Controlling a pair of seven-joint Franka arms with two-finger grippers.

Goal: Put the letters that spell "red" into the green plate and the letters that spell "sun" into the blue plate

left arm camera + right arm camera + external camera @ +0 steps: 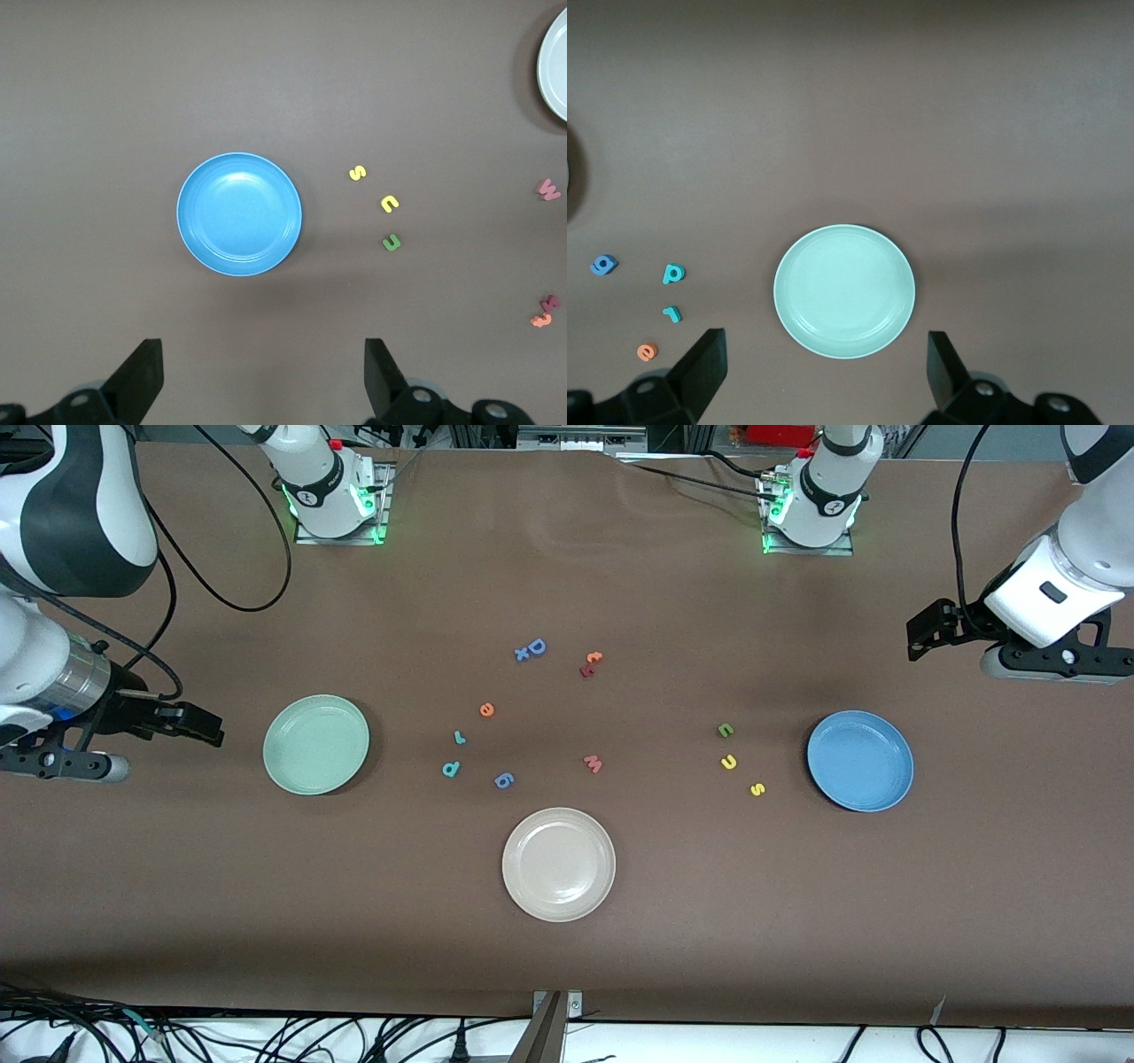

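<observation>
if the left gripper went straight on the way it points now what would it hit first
Probably bare table. The open left gripper hangs at the left arm's end of the table, pointing down just short of the blue plate, whose rim might be met first; depth is unclear.

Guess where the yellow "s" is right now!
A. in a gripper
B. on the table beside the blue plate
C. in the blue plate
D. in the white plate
B: the yellow "s" lies on the bare table beside the blue plate, not inside it, with nothing gripping it.
</observation>
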